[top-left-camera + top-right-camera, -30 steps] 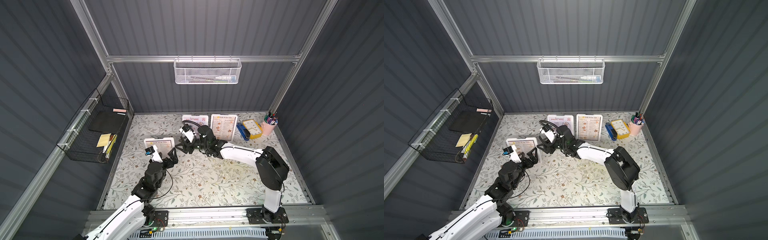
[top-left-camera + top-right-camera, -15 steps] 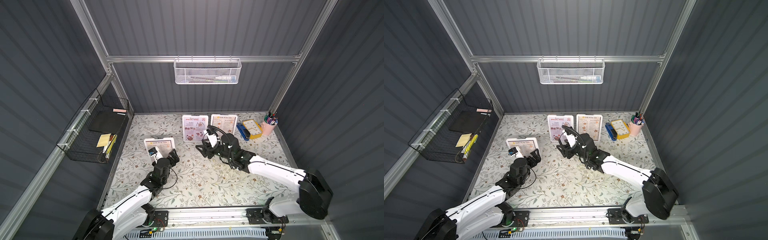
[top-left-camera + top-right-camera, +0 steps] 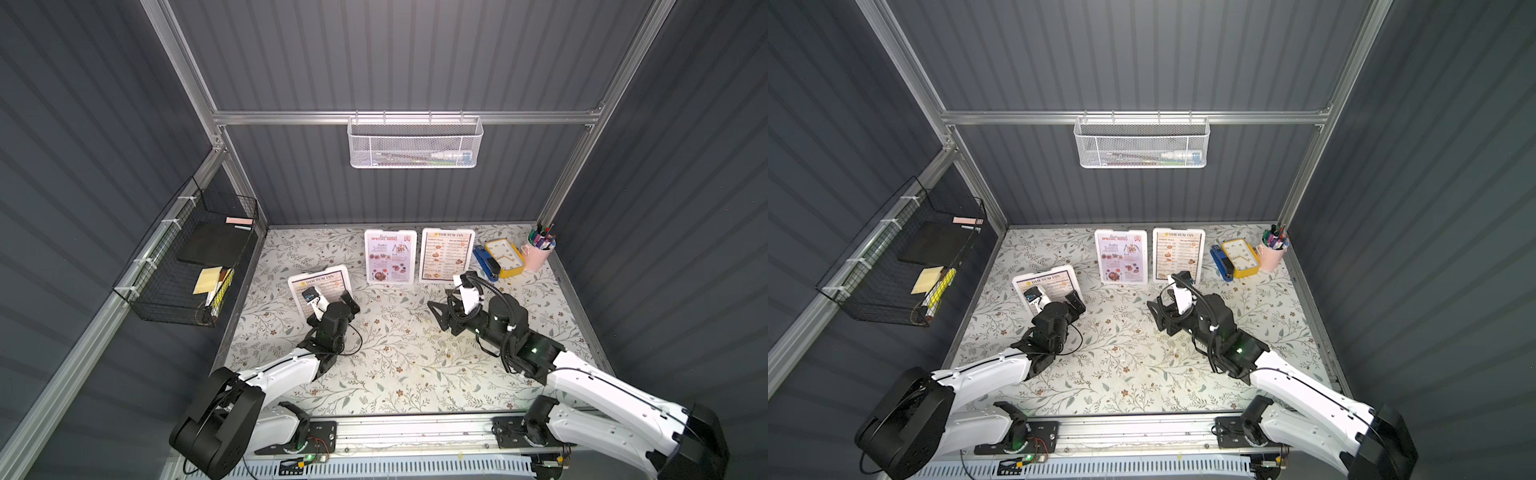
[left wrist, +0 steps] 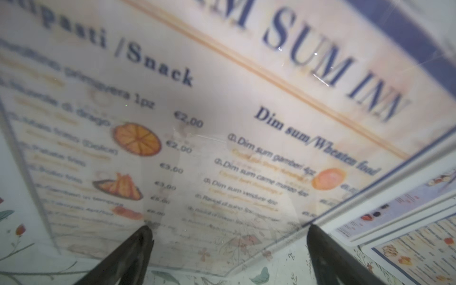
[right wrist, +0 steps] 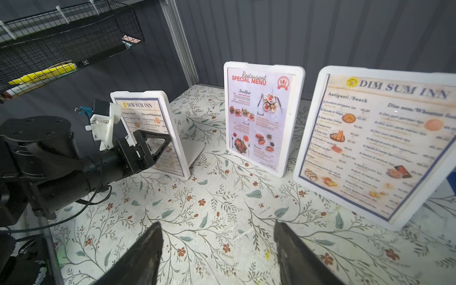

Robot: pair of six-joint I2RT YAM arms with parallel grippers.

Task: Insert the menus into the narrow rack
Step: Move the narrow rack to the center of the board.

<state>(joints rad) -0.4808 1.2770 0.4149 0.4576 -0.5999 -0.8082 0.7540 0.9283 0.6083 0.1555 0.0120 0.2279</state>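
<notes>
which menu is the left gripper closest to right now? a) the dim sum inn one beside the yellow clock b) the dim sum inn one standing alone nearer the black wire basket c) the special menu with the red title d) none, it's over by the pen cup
b: the open left gripper sits right at the face of the lone Dim Sum Inn menu, and that menu's title fills the left wrist view.

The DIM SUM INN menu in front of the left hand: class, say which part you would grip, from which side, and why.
Probably the top edge of the menu, from above. It is a thin panel leaning back on a foot, so only an edge fits the hand; the open left hand faces its broad front.
</notes>
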